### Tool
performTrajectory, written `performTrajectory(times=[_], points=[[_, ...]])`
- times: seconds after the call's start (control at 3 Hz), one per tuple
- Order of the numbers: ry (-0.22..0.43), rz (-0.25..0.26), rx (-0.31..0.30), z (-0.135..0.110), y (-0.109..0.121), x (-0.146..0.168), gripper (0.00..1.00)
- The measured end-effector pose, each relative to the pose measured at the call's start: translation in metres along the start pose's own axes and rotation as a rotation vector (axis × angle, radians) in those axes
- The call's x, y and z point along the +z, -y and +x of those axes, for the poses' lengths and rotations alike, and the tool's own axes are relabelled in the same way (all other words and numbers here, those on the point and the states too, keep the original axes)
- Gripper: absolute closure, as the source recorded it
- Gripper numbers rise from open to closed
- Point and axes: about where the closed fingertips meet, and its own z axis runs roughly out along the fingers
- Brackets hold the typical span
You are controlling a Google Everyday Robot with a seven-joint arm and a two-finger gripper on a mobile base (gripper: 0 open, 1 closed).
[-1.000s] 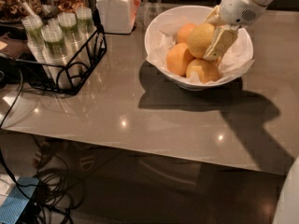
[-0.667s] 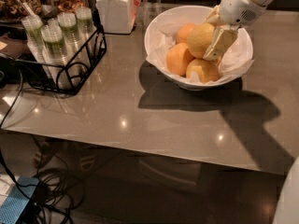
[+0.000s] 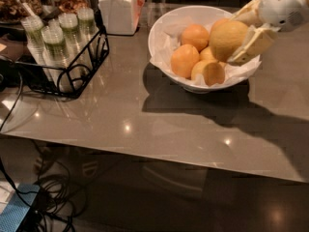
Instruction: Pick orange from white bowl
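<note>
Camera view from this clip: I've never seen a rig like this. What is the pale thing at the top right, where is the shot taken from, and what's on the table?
The pale thing is the end of a robot's single arm. Its two-finger hand is at the upper right, over the white bowl. There is only this one view, looking down on the grey table; where the camera is mounted is not on record. The hand is closed on the orange, the largest, yellowish fruit, with one finger on each side. Below it, smaller orange fruits lie on crumpled paper in the bowl. To the left stand a white lidded jar and a black wire rack holding plastic cups.
</note>
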Motion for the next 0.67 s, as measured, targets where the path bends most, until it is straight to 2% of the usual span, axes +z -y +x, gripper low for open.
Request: performTrajectory(times=[0.33, 0.67], points=[[0.083, 0.123, 0.057, 0.001, -0.029, -0.037, 1.00], [0.122, 0.217, 0.107, 0.006, -0.056, -0.067, 1.00]])
